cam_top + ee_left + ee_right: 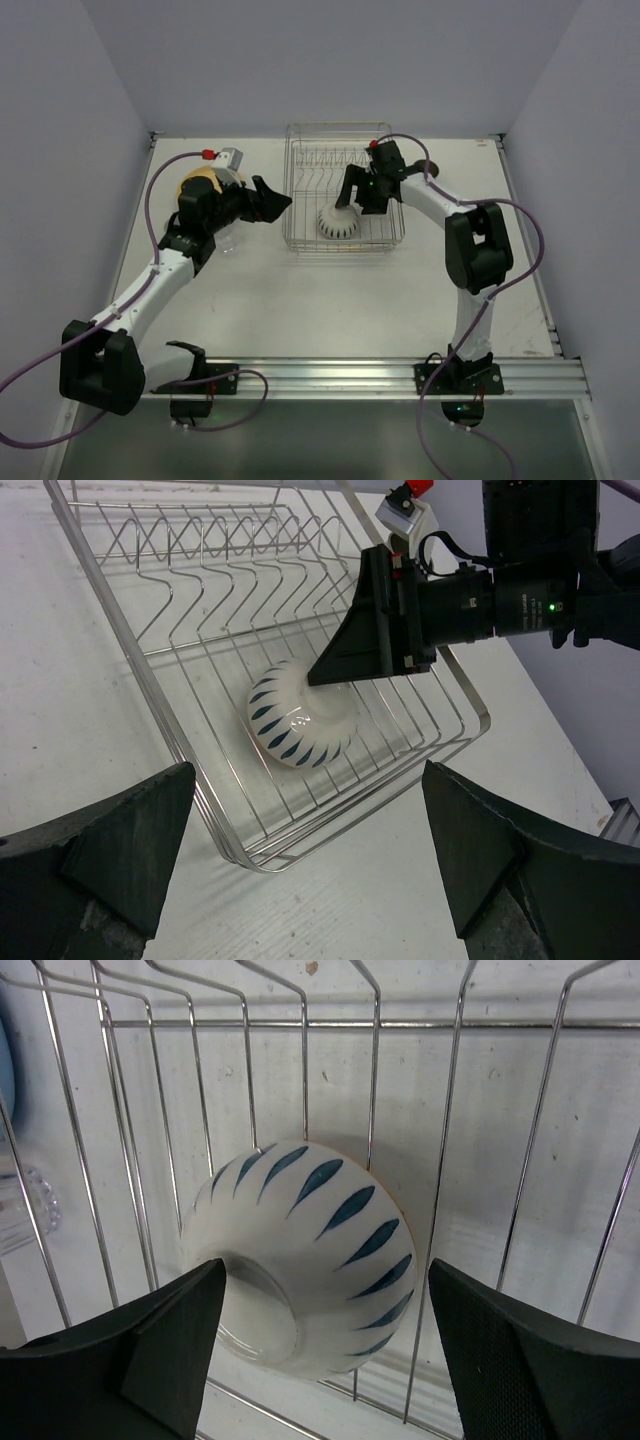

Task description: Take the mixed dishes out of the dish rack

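While left claw [276,201] hangs released, right claw [347,195] hovers spread over white bowl [310,1245].

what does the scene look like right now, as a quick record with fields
rack: silver wire dish rack, only the bowl seen inside
bowl: white with blue marks, tipped over in the rack, base showing
right gripper: open, right over the bowl
left gripper: open, outside the rack on its left
glass: clear, out of the rack, left of it
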### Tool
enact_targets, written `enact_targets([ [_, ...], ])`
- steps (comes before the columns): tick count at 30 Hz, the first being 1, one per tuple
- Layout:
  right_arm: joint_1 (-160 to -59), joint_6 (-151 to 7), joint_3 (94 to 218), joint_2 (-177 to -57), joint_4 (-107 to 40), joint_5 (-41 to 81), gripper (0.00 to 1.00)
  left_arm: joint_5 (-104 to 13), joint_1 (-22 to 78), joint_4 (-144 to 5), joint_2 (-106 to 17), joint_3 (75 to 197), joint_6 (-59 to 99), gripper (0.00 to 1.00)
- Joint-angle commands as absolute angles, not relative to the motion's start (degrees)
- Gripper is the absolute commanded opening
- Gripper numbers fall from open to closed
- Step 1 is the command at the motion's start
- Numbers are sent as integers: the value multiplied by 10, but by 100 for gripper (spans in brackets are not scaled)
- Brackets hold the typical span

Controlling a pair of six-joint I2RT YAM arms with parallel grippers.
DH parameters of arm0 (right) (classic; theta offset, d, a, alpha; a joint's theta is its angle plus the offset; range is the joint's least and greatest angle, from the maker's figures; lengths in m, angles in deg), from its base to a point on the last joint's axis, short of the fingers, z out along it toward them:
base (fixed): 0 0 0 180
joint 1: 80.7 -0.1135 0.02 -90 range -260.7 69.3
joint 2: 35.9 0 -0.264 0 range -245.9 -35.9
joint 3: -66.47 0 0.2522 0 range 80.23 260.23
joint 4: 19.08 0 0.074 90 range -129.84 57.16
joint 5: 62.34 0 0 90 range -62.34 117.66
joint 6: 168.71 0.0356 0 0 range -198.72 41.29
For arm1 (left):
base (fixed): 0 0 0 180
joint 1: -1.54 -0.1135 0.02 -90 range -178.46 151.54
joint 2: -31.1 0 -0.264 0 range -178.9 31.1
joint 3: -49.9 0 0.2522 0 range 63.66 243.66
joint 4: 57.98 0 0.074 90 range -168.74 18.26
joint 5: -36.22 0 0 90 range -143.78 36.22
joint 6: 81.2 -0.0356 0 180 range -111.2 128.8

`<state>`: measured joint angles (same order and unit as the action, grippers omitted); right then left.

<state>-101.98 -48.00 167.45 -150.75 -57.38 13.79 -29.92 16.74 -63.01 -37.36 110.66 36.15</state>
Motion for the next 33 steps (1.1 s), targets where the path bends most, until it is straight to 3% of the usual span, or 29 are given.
enact_targets([
  [1, -1017, -478, 1722, -1526, -601, 148, 85, -290, 173, -604, -375, 1104, 349, 100],
  [6, -1016, -481, 1698, -1511, -599, 143, 93, -291, 173, -604, -375, 1104, 347, 100],
  [23, -1015, -493, 1624, -1456, -593, 155, 92, -286, 176, -612, -377, 1109, 347, 100],
  [33, -1017, -503, 1607, -1423, -591, 241, 92, -270, 181, -611, -392, 1115, 345, 100],
])
